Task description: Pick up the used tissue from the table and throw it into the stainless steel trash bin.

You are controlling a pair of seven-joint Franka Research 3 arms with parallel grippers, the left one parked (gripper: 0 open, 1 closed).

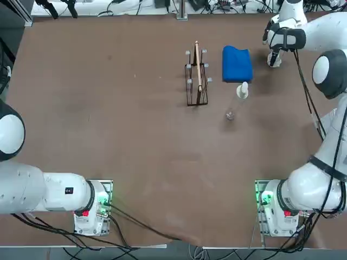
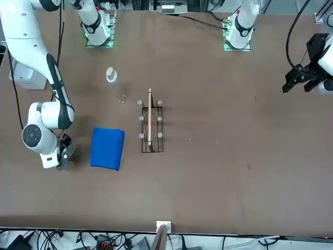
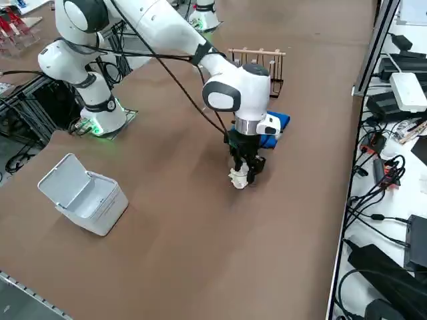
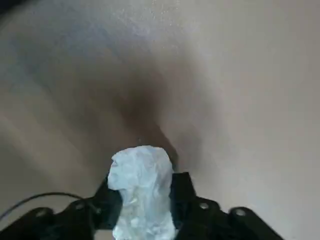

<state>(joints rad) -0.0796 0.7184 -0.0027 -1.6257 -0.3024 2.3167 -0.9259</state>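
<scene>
Used tissue: the crumpled white wad (image 4: 142,192) is between the fingers of the right gripper (image 4: 146,200), at the far right part of the tabletop (image 3: 180,220), beyond the blue folded cloth's right side.
Tissue's long axis: in the wrist view it is longer than it is wide, running lengthwise along the fingers, its rounded end poking out past their tips.
Fingers: partly closed, with the tissue filling the gap and touched on both sides.
Gripper's direction: pointing down toward the tabletop; whether the tissue touches the surface I cannot tell.
Blue folded cloth (image 1: 237,64): flat, just left of the gripper, its longer sides running roughly away from the robot's bases.
Clear bottle with white cap (image 1: 237,100): nearer the bases than the cloth, just beside it.
Wire rack (image 1: 197,76): left of the cloth, long axis running away from the bases, a wooden bar along it.
Trash bin (image 3: 85,195): pale grey-white with rounded corners, near the tabletop's right side, well apart from the gripper, lid swung open.
Open room: bare tabletop lies between gripper and bin; cloth, bottle and rack all sit on the gripper's other side.
</scene>
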